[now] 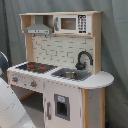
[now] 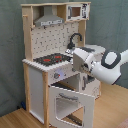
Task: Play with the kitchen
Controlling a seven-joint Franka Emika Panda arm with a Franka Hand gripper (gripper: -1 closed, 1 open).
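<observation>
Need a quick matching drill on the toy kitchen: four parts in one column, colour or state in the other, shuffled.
Column 1:
1. faucet
2. hood
3. stove
4. lower door

Column 2:
A. red rings
B. swung open in the second exterior view
C. black
D. grey

Pairs: 1-C, 2-D, 3-A, 4-B
</observation>
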